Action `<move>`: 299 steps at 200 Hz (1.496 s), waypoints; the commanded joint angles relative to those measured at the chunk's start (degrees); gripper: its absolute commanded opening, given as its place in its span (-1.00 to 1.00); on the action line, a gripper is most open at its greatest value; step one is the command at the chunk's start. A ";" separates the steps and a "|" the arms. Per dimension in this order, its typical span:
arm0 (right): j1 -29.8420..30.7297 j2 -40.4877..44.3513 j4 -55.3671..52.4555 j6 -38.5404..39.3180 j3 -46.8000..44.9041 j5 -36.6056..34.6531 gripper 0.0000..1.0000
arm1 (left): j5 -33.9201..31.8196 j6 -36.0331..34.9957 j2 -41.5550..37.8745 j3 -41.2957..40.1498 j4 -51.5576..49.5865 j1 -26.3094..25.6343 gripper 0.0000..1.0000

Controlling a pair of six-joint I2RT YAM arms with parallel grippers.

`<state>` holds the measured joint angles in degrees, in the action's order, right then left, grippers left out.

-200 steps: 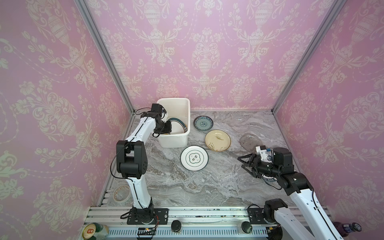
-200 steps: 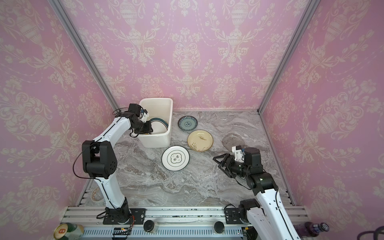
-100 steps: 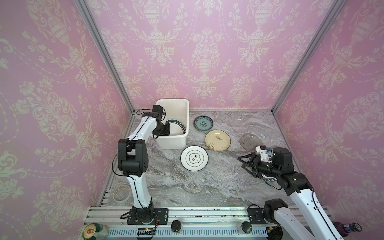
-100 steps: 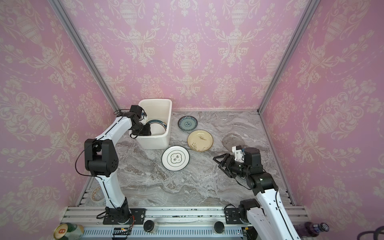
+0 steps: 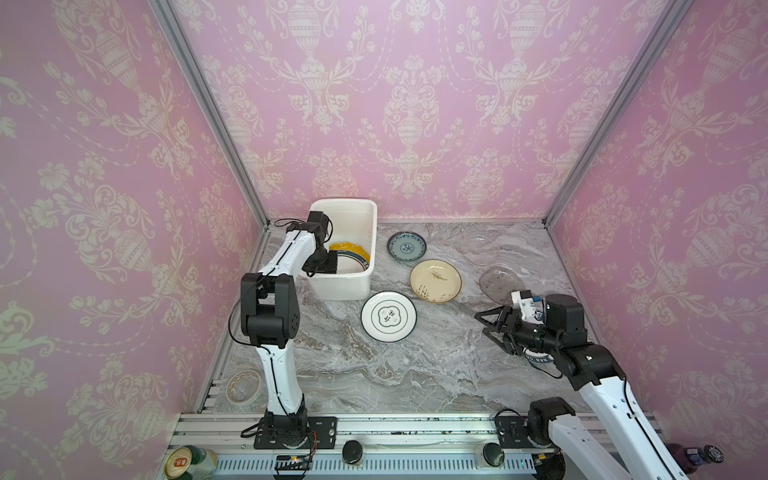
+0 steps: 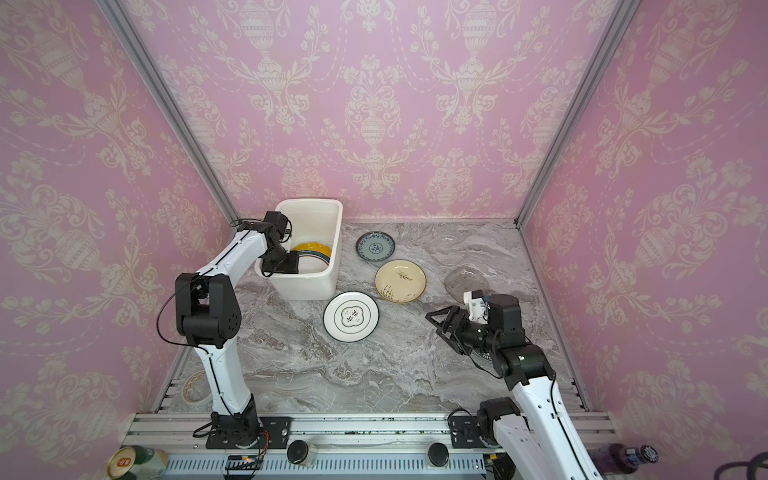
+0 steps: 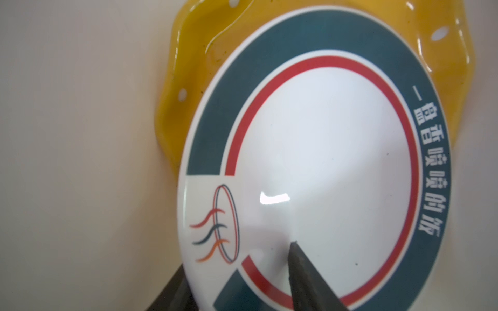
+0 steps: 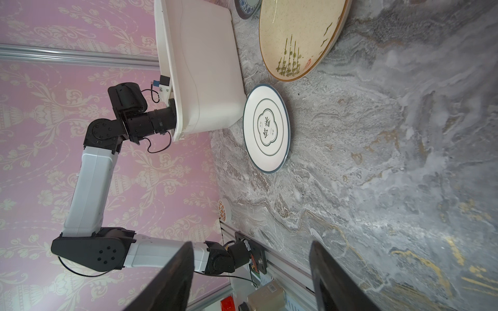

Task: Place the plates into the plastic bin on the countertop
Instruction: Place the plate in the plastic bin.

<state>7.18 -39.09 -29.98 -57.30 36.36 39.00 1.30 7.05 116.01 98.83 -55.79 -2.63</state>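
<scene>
Grey marbled countertop (image 5: pixel 374 374) carried several loose plates (image 5: pixel 388 316) beside the white bin (image 5: pixel 345 291). Inside it, a blue-banded plate (image 7: pixel 323 161) lay on a yellow plate (image 7: pixel 188 80). My left gripper (image 7: pixel 237 258) straddled its rim, and I couldn't tell whether it pinched. Lifting out carelessly could have snagged that rim and dragged or chipped the plate. My right gripper (image 8: pixel 250 243) hung spread and empty.

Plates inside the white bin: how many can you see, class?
2. A yellow plate lies low in the bin; a white plate with a teal band rests partly on top of it. More may be hidden beneath them.
</scene>
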 commanded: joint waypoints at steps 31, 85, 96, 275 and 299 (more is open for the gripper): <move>0.39 -0.11 1.59 -1.15 0.25 -0.43 0.37 | -3.76 -1.29 0.64 2.61 -4.43 0.44 0.20; 0.45 -0.28 1.59 -1.15 0.53 -0.60 0.37 | -8.18 -0.90 -1.07 5.85 -6.23 0.45 0.45; 0.42 -0.46 1.46 -0.98 0.92 -0.64 0.37 | -7.97 -0.73 -1.96 6.85 -6.09 0.45 0.47; 0.03 -9.75 -19.92 12.98 25.65 -11.76 0.44 | 21.53 9.46 -46.17 -18.96 30.99 -2.44 0.88; -0.73 -10.92 -24.59 14.28 28.71 -15.72 0.44 | 27.67 13.28 -47.67 -22.87 35.24 -4.70 0.87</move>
<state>7.14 -49.01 -47.64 -46.48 61.56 28.82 19.33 15.66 68.62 79.96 -27.03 -5.32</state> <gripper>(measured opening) 0.718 0.938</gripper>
